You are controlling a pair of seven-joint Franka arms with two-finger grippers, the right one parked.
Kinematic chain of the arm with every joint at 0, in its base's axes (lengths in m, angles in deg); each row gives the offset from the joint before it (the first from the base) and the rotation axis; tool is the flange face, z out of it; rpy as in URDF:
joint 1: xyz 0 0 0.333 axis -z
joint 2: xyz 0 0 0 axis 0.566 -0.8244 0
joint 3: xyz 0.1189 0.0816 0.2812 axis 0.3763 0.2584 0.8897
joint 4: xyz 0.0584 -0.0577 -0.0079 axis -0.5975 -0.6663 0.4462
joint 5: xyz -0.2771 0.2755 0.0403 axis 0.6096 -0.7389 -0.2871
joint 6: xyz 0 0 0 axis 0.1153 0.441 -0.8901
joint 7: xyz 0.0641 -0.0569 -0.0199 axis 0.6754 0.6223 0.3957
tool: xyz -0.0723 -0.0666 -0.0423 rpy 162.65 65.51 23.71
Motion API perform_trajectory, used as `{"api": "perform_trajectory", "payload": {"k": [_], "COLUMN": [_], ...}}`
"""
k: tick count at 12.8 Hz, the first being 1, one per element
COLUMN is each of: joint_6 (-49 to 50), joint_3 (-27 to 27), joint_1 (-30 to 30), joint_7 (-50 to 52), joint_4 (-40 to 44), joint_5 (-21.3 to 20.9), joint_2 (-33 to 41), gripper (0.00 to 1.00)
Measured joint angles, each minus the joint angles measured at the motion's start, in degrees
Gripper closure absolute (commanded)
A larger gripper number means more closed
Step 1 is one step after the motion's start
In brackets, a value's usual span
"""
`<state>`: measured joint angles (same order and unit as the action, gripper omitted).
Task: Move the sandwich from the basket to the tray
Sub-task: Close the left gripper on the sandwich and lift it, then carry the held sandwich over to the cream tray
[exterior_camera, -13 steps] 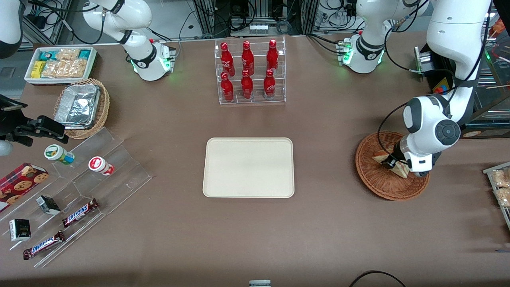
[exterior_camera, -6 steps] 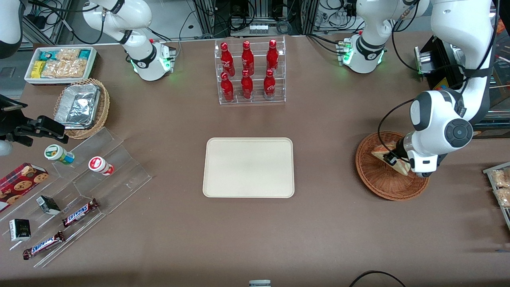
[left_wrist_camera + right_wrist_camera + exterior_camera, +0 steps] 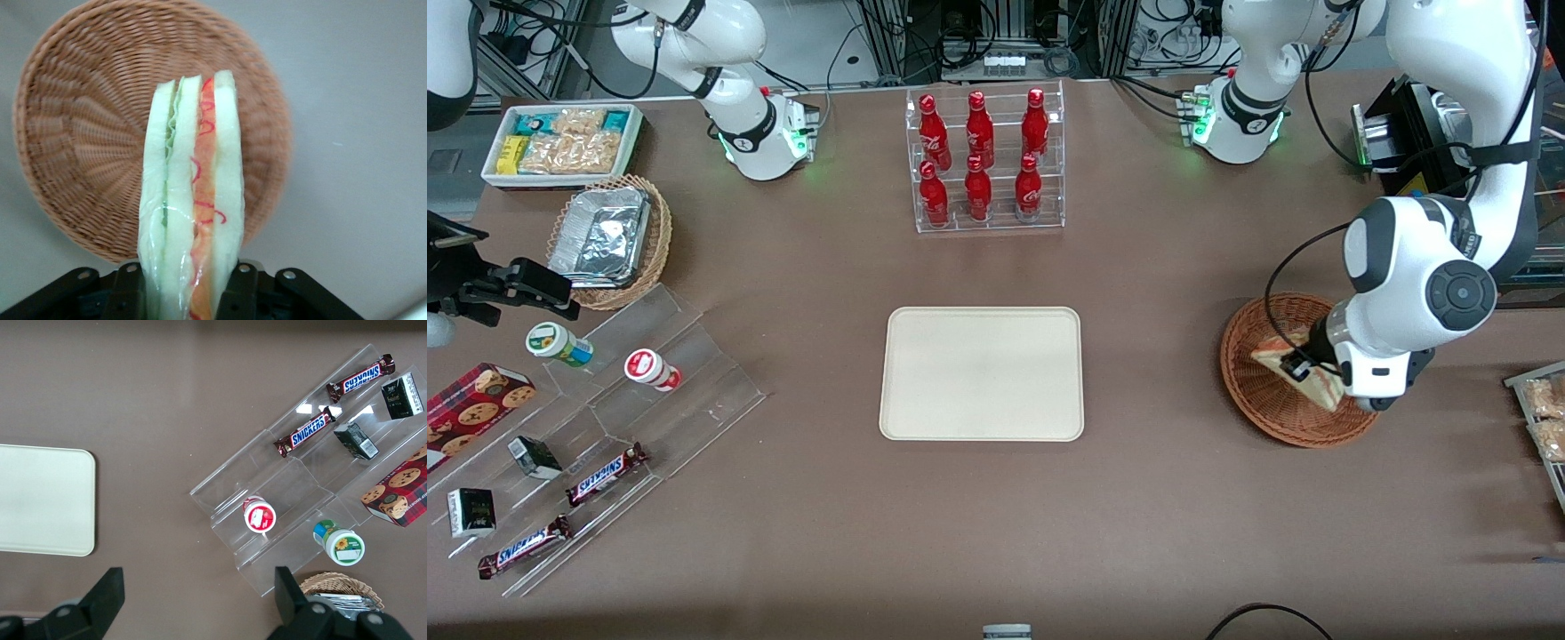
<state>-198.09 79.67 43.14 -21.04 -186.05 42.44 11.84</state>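
One sandwich (image 3: 1303,372) higher in gripper (image 3: 1303,368)

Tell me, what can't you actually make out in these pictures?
- Front view: the gripper over the basket is mostly hidden by the arm's white wrist.
- Left wrist view: the sandwich covers the basket's middle; its held end is cut off by the edge.
- Right wrist view: the tray is cut off by the edge.

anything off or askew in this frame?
Nothing stands out. The gripper is shut on the sandwich, held above the basket, cut edge intact. The tray sits flat and square. The red bottles stand upright in their rack.
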Motion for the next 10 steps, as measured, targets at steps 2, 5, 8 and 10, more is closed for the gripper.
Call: {"api": "perform_trajectory", "payload": {"k": [2,5,8,10], "joint_6": [0.3,0.3,0.2,0.2], "joint_3": [-0.3,-0.6,-0.8,-0.8], "joint_1": [4.5,11.7,18.8,23.3], "joint_7": [0.0,0.1,-0.9,-4.1], "joint_4": [3.3,7.4,11.0,14.0], "joint_5": [0.1,0.2,1.3,2.9], "joint_2": [-1.6,-5.6,-10.1,-13.1], "gripper": [0.66,0.66,0.66,0.66]}}
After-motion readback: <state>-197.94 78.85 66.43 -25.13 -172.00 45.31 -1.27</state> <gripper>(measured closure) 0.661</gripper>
